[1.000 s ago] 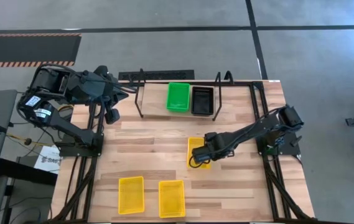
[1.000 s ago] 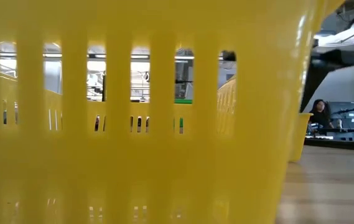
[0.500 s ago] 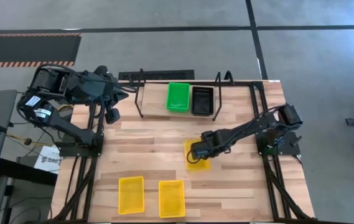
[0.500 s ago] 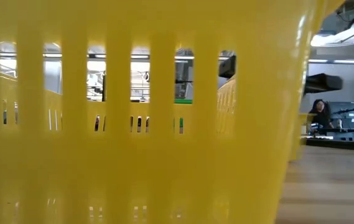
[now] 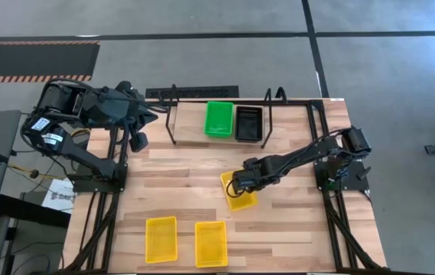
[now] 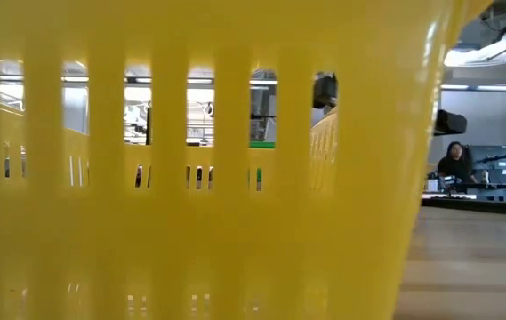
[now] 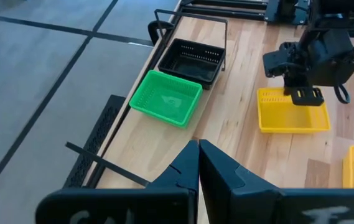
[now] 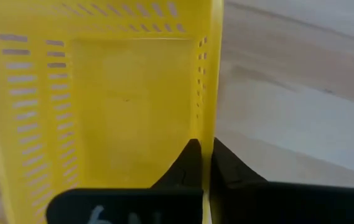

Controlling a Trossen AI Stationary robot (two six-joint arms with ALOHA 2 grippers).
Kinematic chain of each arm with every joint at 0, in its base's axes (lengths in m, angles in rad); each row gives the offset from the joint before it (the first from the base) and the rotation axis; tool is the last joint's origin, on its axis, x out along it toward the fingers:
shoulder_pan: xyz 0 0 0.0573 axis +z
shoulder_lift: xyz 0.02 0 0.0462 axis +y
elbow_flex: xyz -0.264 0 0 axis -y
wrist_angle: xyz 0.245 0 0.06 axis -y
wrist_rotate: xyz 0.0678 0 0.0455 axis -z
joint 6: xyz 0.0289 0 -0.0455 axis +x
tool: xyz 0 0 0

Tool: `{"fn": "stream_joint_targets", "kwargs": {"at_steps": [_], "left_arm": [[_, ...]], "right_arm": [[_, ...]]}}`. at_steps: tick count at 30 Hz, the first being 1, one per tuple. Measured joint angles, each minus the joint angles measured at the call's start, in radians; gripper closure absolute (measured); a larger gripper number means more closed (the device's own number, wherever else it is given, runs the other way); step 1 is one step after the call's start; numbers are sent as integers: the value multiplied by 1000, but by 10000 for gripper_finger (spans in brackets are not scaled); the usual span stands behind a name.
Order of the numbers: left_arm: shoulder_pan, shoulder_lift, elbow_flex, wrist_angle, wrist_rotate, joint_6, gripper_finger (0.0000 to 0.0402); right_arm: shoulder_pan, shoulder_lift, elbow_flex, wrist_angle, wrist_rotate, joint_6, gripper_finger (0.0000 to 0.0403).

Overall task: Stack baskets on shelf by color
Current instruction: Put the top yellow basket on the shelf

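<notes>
Over the last second the right claw [image 5: 238,183] has carried the yellow perforated plastic basket [image 5: 239,195] leftward across the wooden tabletop [image 5: 186,183], and the basket has turned so that it now lies askew to the planks. It has moved sideways more than toward the low black thin-tube shelf [image 5: 173,122], so delivery looks only just begun, and the shelf's open left section appears the likely place for yellow. The right claw's fingers [image 8: 192,163] are pinched almost shut on the basket's side wall, one inside and one outside. The green perforated basket [image 5: 219,119] and the black perforated basket [image 5: 248,123] sit side by side on the shelf, and two more yellow baskets [image 5: 161,238] wait near the front edge. The left claw [image 7: 198,163] hangs closed and empty by the shelf's left end.
</notes>
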Motion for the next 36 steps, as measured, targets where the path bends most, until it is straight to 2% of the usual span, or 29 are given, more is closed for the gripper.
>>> {"fn": "stream_joint_targets", "kwargs": {"at_steps": [9,20,23,28,32,36], "left_arm": [[0,0,0,0,0,-7,401],[0,0,0,0,-2,-32,402],[0,0,0,0,-2,-35,401],[0,0,0,0,-3,-59,401],[0,0,0,0,-4,-60,402],[0,0,0,0,-1,-60,401]], "right_arm": [[-2,-1,0,28,-20,-37,380],[-2,-2,0,29,-80,-129,294],[-7,-2,0,56,-85,-164,283],[-47,-2,0,201,-70,-179,314],[-94,-2,1,325,-67,-254,344],[-125,-1,1,329,-70,-308,386]]}}
